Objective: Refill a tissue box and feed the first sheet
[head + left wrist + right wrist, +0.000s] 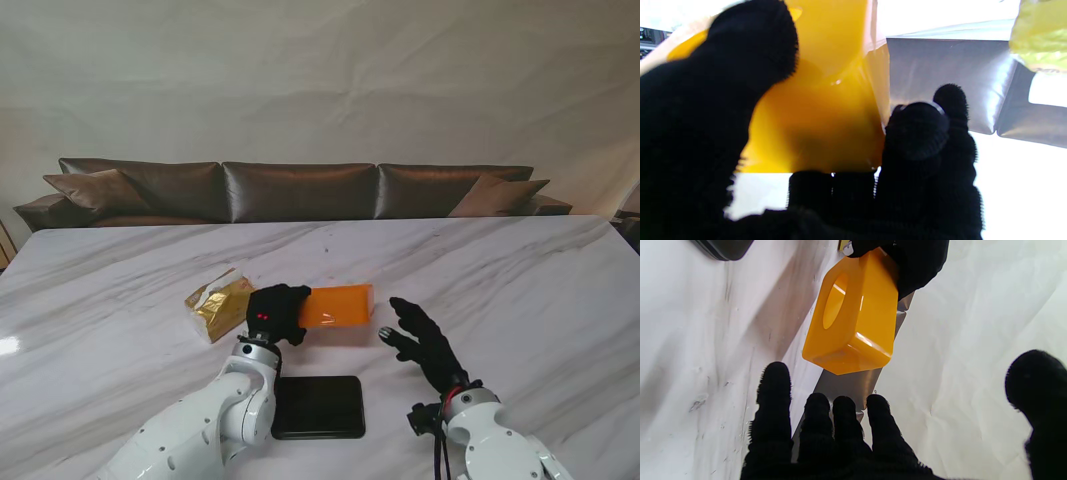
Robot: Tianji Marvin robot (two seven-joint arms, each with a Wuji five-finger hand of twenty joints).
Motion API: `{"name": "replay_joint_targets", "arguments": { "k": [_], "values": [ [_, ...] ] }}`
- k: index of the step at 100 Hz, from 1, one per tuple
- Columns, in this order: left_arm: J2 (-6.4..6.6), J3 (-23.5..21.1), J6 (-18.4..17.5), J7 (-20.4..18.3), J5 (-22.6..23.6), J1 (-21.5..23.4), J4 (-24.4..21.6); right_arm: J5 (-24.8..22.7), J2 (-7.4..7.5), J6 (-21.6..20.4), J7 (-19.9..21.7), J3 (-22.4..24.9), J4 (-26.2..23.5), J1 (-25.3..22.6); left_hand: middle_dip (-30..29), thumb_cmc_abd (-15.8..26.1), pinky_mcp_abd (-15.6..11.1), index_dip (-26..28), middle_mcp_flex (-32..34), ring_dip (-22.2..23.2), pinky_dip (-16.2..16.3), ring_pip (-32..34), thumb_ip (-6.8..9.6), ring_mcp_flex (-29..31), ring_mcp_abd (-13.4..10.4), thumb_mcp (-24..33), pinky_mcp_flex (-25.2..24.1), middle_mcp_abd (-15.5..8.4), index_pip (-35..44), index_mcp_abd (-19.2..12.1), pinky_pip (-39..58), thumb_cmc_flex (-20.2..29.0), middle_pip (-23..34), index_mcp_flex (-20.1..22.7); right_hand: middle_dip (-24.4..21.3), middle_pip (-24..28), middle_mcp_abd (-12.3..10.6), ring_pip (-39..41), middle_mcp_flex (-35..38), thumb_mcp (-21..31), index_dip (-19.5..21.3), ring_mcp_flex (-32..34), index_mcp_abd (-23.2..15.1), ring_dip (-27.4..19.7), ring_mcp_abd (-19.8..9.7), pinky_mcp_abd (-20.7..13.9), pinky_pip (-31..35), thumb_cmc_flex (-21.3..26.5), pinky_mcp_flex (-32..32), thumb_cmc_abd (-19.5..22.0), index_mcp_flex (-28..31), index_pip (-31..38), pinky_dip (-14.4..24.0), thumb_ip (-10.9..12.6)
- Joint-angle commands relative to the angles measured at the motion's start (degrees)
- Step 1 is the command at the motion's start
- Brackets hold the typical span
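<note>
Orange plastic tissue box cover (338, 305) held off the marble counter (520, 280), gripped at its left end by the left hand (277, 312): thumb on one face, fingers (923, 133) curled over the opposite edge. Seen from the right wrist, tipped with its oval dispensing slot turned sideways. Right hand (425, 342) empty, fingers (843, 416) spread, palm toward the cover's free end, close but apart from it. Black base tray (318, 406) flat on the counter nearer to me, between the two arms. Gold-wrapped tissue pack (219, 304) lying just left of the left hand, wrapper seemingly intact.

Judged an early step: box opened, cover lifted away from its base, refill not yet loaded. Next, probably either handing the cover to the right hand or setting it aside to free the left for the pack. Calls for a firm hold on the slick plastic, then seating the tissues squarely on the tray.
</note>
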Motion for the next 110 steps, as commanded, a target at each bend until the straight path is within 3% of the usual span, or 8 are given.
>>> {"name": "replay_joint_targets", "arguments": {
  "k": [1, 25, 50, 70, 90, 102, 110],
  "values": [
    [-0.59, 0.4, 0.2, -0.3, -0.2, -0.7, 1.0, -0.2, 0.03, -0.3, 0.7, 0.1, 0.3, -0.5, 0.1, 7.8, -13.6, 1.3, 3.4, -0.9, -0.9, 3.2, 5.92, 2.9, -0.6, 15.4, 2.7, -2.4, 1.1, -2.7, 127.7, 3.0, 1.8, -0.3, 0.7, 0.9, 0.5, 0.8, 0.5, -0.2, 0.6, 0.9, 0.5, 0.1, -0.1, -1.5, 1.4, 0.5, 0.8, -1.6, 0.5, 0.5, 0.2, -0.7],
    [-0.59, 3.0, 1.0, -1.5, 0.5, -3.1, 3.9, -0.1, -0.07, -0.4, 0.2, 0.2, 0.6, -0.7, -0.4, 8.7, -14.1, 1.5, 3.4, -1.2, -1.4, 3.0, 4.25, 3.0, -0.7, 12.6, 2.8, -2.7, 0.9, -2.8, 128.0, 1.5, 1.7, -0.3, 0.8, 1.0, 0.6, 0.8, 0.4, -0.3, 0.7, 0.8, 0.4, 0.1, -0.1, -1.6, 1.5, 0.8, 0.8, -1.9, 0.4, 0.5, -0.1, -0.7],
    [1.19, 4.3, 2.6, -7.5, 3.0, -3.8, 1.5, -0.1, 0.00, -0.3, 0.5, 0.3, 0.3, -1.1, -3.0, 16.6, -15.3, 0.2, 1.9, -3.1, -2.2, 1.5, 1.79, 3.0, -1.2, 3.5, 2.7, -2.0, -1.3, -2.6, 128.2, -5.4, 2.6, -0.7, 0.8, 1.1, 0.6, 0.9, 0.6, -0.3, 0.9, 0.8, 0.3, 0.2, -0.1, -1.6, 1.6, 1.3, 0.8, -2.2, 0.8, 0.7, -0.3, -0.8],
    [2.60, 5.4, 4.6, -12.0, 5.3, -4.1, -0.2, 0.3, -0.05, -0.3, 0.4, 0.1, 0.5, -1.0, -5.2, 20.1, -16.0, -1.9, 0.7, -4.3, -2.6, -0.4, -1.24, 3.0, -1.1, -2.7, 2.7, -0.9, -2.6, -1.2, 127.5, -9.4, 2.6, -0.9, 0.8, 1.2, 0.6, 0.9, 0.6, -0.4, 1.0, 0.9, 0.2, 0.2, -0.1, -1.7, 1.7, 1.7, 0.8, -2.4, 1.0, 0.8, -0.4, -0.9],
    [3.64, 6.2, 6.0, -15.7, 6.9, -4.0, -2.1, 0.6, -0.09, -0.4, 0.4, 0.0, 0.8, -0.8, -8.6, 23.6, -17.0, -4.2, 0.1, -6.5, -3.0, -5.1, -1.15, 3.0, -0.3, -6.7, 2.7, 0.5, -7.0, 0.5, 127.2, -15.3, -0.4, -0.1, 0.8, 1.2, 0.6, 1.0, 0.7, -0.4, 1.1, 1.0, 0.2, 0.2, 0.0, -1.8, 1.8, 2.0, 0.9, -2.6, 1.2, 0.8, -0.6, -0.9],
    [3.79, 6.9, 7.2, -16.9, 7.3, -4.1, -2.5, 0.6, -0.11, -0.3, 0.3, 0.1, 0.5, -1.1, -11.5, 23.9, -17.7, -8.7, 1.1, -8.3, -3.0, -5.8, -1.99, 3.0, -0.3, -7.9, 2.8, 1.4, -9.5, 1.3, 128.3, -17.4, -1.9, 1.5, 0.8, 1.2, 0.6, 1.0, 0.8, -0.4, 1.2, 1.1, 0.2, 0.2, 0.0, -1.8, 1.9, 2.0, 0.9, -2.6, 1.3, 0.9, -0.6, -1.0],
    [3.88, 7.3, 7.6, -17.7, 7.3, -4.2, -2.6, 0.7, -0.12, -0.3, 0.2, 0.1, 0.4, -1.3, -13.3, 24.6, -16.8, -12.5, 0.8, -10.5, -4.1, -8.8, -2.30, 3.1, -0.1, -8.8, 2.6, 1.9, -10.9, 2.0, 126.7, -18.1, -3.1, 1.9, 0.8, 1.2, 0.7, 1.1, 0.8, -0.4, 1.2, 1.1, 0.2, 0.2, 0.0, -1.7, 1.9, 2.2, 0.9, -2.7, 1.4, 0.9, -0.7, -1.0]
  ]
}}
